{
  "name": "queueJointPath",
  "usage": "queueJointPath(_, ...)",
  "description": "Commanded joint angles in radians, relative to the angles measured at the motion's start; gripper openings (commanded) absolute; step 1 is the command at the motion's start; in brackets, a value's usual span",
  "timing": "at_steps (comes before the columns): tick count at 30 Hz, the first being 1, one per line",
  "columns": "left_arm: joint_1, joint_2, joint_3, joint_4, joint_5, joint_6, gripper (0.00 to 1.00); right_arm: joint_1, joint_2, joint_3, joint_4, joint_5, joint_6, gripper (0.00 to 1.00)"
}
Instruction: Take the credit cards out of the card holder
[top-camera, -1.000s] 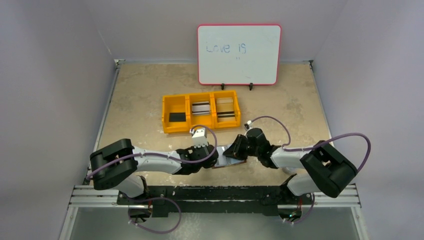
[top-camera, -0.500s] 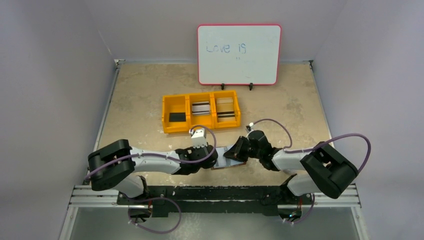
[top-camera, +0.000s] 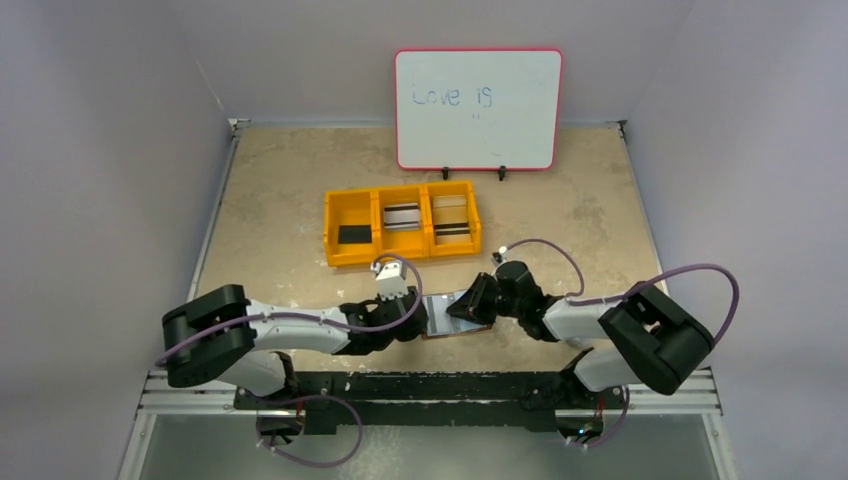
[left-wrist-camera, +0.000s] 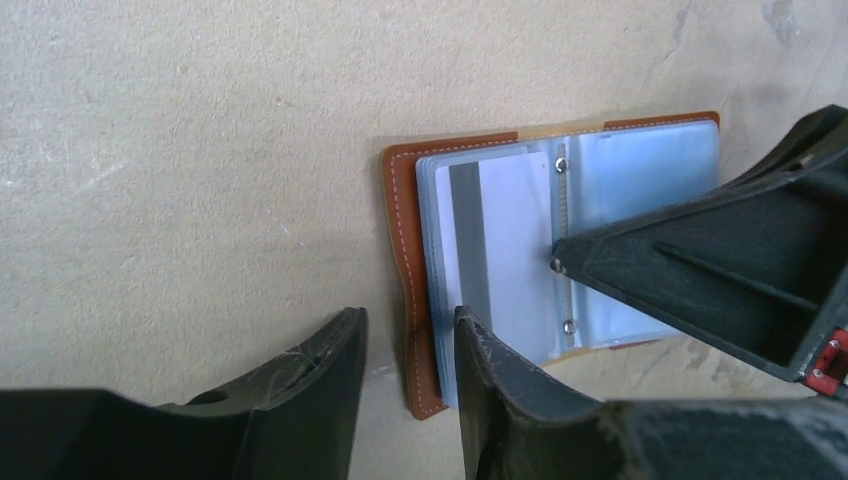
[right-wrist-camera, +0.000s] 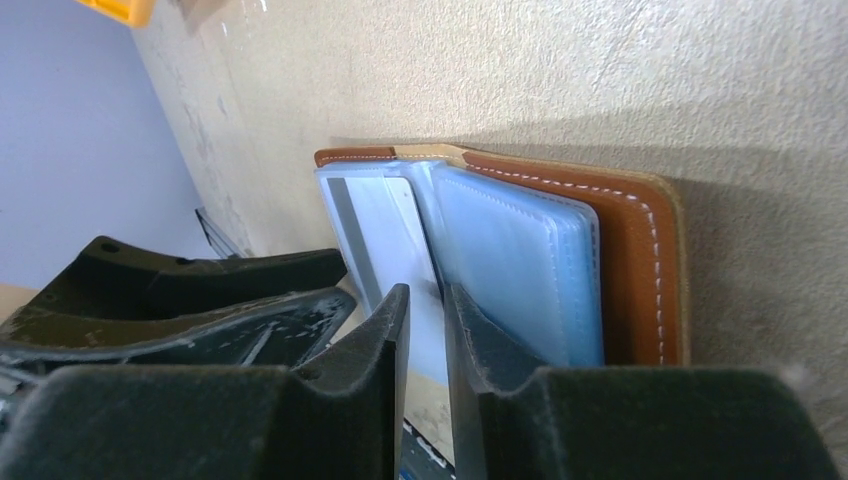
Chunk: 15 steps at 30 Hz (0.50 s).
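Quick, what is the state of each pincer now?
Left pincer: open, holding nothing.
Right pincer: nearly closed at the card holder; grip cannot be told.

The card holder (top-camera: 455, 318) lies open on the bench (top-camera: 280, 200) near its front edge, with the left gripper (left-wrist-camera: 410, 325) at its left edge and the right gripper (right-wrist-camera: 425, 295) over its middle. 1 credit card (left-wrist-camera: 490, 240) sits in its left sleeve. Behind it stands the 3-compartment bin (top-camera: 352, 256), with credit cards (top-camera: 401, 216) in each compartment. Behind that stands the whiteboard (top-camera: 478, 108).

Tan-brown card holder (left-wrist-camera: 400, 230) with pale stitching, pale blue clear sleeves (left-wrist-camera: 650, 170), a whitish card (left-wrist-camera: 515, 250) with grey stripe, yellow bin (top-camera: 329, 230)
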Motion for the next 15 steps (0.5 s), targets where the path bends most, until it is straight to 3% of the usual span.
queueJointPath(1, -0.004, 0.058, 0.04, 0.012, 0.017, -0.004, 0.37, 0.003, -0.038, 0.013, -0.093, 0.049, -0.035, 0.25)
queueJointPath(10, -0.004, 0.161, 0.107, -0.094, 0.008, 0.006, 0.16, 0.003, -0.08, 0.014, -0.194, 0.078, -0.033, 0.3)
queueJointPath(15, -0.004, 0.199, 0.129, -0.098, 0.023, 0.033, 0.1, 0.003, -0.015, 0.043, -0.183, 0.054, -0.023, 0.27)
